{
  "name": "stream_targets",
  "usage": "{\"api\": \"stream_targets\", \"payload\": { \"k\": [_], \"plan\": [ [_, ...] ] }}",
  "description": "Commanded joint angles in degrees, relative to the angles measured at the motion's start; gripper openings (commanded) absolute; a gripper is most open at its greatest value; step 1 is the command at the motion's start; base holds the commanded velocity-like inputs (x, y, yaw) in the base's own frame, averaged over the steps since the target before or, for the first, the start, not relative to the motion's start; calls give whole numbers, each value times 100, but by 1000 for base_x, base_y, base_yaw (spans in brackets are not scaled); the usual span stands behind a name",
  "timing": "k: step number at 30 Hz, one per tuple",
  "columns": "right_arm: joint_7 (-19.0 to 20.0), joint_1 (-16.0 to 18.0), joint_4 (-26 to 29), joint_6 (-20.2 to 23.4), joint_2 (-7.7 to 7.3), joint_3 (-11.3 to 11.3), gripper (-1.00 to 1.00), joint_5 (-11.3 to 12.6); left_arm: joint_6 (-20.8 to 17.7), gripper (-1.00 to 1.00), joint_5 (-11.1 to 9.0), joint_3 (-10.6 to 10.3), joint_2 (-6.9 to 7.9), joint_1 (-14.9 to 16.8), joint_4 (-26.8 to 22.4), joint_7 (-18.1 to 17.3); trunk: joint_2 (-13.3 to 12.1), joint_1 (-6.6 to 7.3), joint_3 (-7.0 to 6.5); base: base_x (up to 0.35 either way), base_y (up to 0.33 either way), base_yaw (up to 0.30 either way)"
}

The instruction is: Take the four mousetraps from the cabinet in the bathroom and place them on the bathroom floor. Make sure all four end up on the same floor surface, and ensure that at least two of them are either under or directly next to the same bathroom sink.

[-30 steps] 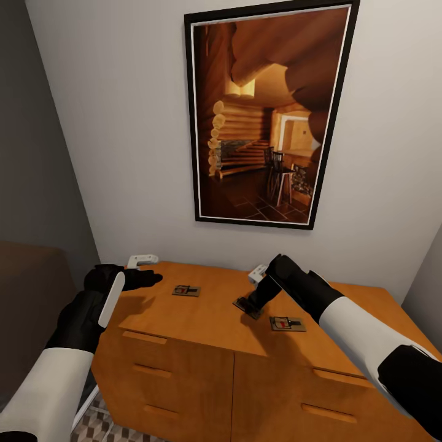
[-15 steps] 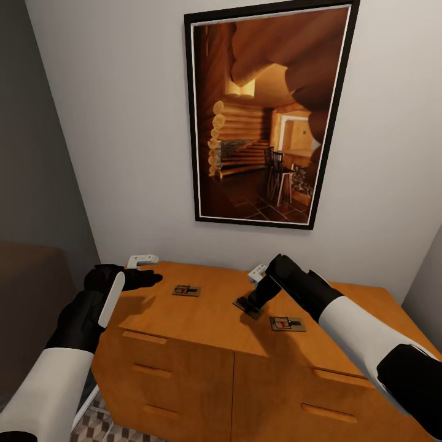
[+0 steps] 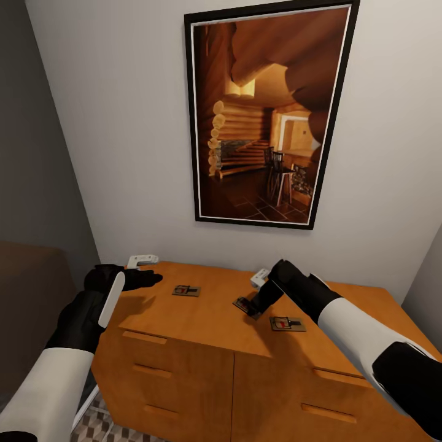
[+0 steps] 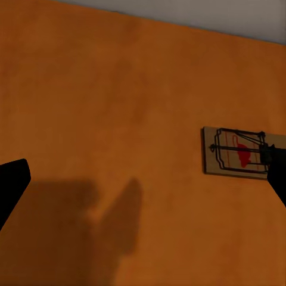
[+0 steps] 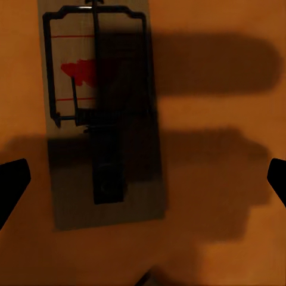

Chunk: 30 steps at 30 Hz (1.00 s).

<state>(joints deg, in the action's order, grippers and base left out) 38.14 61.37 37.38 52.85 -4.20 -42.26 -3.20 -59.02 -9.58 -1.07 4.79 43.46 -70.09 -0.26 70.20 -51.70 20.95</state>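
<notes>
We are facing the cabinet (image 3: 202, 325), which is filling the lower half of the head view below a framed picture (image 3: 267, 116) on the wall. A strip of the bathroom floor (image 3: 101, 426) is showing at the lower left corner.

We are holding the right gripper (image 3: 250, 305) low over the cabinet top at lower centre. In the right wrist view its fingertips (image 5: 13, 185) are standing wide apart at the frame's two edges, gripping nothing, with the middle mousetrap (image 5: 101, 113) lying between them, toward the left side of the frame. We are holding the left gripper (image 3: 147, 279) at centre left, and in the left wrist view it is also spread and empty.

Three mousetraps are lying flat on the top: the left trap (image 3: 186, 290) near the left gripper, the middle one beneath the right gripper, and the right trap (image 3: 287, 323) just beside it at lower right. A fourth we cannot make out.

Risks, as we are judging them:
- The trap is sitting off-centre between the fingers, so closing may skew it or push it aside.
- The board is thin and flat, so the fingertips may be scraping the wood and sliding over its edges.
- A swing of the forearm may be knocking the right trap off the front edge.
</notes>
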Motion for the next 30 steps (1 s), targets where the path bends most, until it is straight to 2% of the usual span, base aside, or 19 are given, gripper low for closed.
{"api": "stream_targets", "payload": {
  "k": [1,7,17,30],
  "plan": [
    [36,7,-9,-11,-5,-21,100,-35,-22,100,-6,-10,4,5,-3,-2,5,0,7,0,0,0],
    [36,7,-56,-65,-3,-15,100,-39,-22,100,-7,-10,-15,5,2,-1,5,0,7,0,0,0],
    [31,7,-76,-88,2,-3,100,-40,-22,100,5,-12,-134,5,31,-2,5,0,7,0,0,0],
    [-3,7,-93,-95,19,2,100,-39,-22,100,10,-16,-176,5,86,-1,5,0,7,0,0,0]
  ]
}}
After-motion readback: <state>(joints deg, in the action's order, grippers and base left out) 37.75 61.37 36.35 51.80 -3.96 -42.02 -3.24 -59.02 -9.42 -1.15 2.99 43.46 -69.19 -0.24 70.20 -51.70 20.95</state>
